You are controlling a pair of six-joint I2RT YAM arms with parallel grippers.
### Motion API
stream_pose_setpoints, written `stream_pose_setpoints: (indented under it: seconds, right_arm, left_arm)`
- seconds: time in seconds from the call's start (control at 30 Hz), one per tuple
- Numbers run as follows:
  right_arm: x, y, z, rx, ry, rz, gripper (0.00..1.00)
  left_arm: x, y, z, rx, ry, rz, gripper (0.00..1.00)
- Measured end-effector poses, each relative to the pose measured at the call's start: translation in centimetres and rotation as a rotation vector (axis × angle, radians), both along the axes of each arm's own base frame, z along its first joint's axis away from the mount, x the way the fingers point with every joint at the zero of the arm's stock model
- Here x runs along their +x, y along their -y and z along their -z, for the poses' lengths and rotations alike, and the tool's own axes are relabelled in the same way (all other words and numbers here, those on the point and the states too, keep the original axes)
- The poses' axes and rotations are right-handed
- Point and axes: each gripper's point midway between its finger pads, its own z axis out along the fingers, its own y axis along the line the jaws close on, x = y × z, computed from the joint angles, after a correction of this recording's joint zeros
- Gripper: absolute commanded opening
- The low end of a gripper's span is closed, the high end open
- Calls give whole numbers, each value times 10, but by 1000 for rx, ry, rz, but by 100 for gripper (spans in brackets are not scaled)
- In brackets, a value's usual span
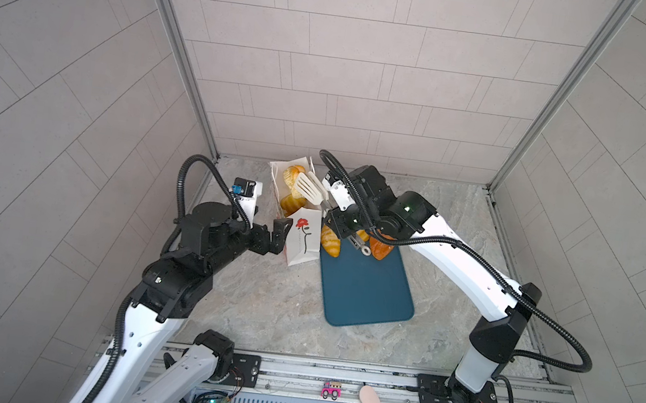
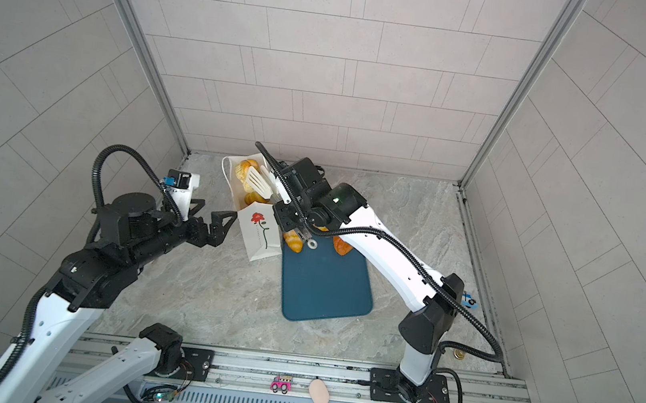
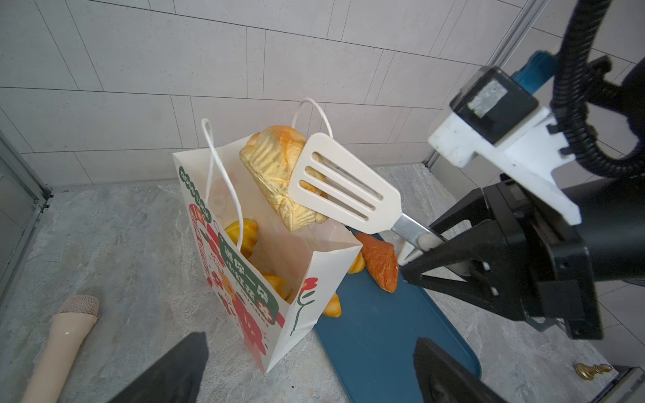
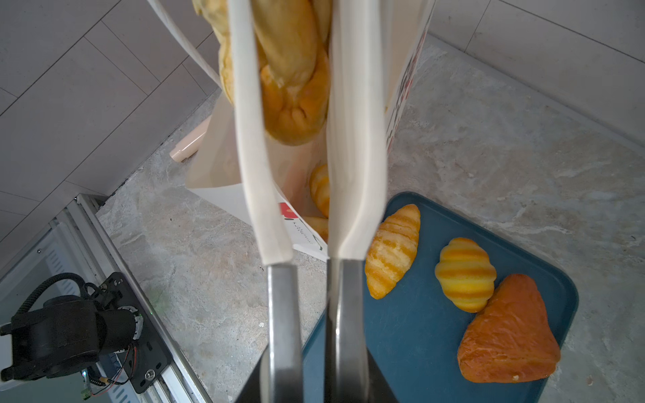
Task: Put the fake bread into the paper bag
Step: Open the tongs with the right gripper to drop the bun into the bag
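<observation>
The paper bag [image 1: 301, 246] [image 2: 256, 236] [image 3: 314, 275] [image 4: 223, 174] stands upright by the blue tray [image 1: 364, 295] [image 4: 419, 342], with golden rolls [image 3: 244, 233] inside. My right gripper [image 1: 336, 214] [image 2: 290, 215] [image 3: 436, 251] [image 4: 314, 383] is shut on cream tongs [image 1: 308, 188] [image 3: 345, 188] [image 4: 352, 139]. A braided bread [image 3: 272, 167] [image 4: 293, 97] sits between the paddles, over the bag's mouth. A striped croissant [image 4: 392, 251], a striped roll [image 4: 466, 274] and an orange-brown loaf [image 4: 509, 331] [image 3: 380, 261] lie on the tray. My left gripper [image 1: 266, 223] [image 2: 213, 212] [image 3: 310, 349] is open beside the bag, holding nothing.
A beige rolling pin [image 3: 59, 345] [image 4: 186, 144] lies on the stone floor to the left of the bag. A pink egg [image 1: 369, 398] and a toy car [image 1: 331, 390] rest on the front rail. A brass chess piece [image 3: 590, 370] stands near the right wall.
</observation>
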Motion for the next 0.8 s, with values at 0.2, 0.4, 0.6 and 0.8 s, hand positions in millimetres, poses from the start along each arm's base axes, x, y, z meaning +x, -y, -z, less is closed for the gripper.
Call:
stream_pose_setpoints:
  seconds: [0.2,0.4,0.6,0.8]
  right_arm:
    - [5,-2,0,-20,-2,10,44]
    - [8,-3,0,-38,-13,12,54]
    - [6,-1,-7,-40,-4,14,57]
    - [2,-3,-6,-53,-3,3,57]
  left_arm:
    - [1,-2,1,-2,-4,-5,100]
    - [1,0,4,-1,-17,9,100]
    - [3,6,9,-2,-40,33,100]
    - [3,7,9,-5,-41,38,100]
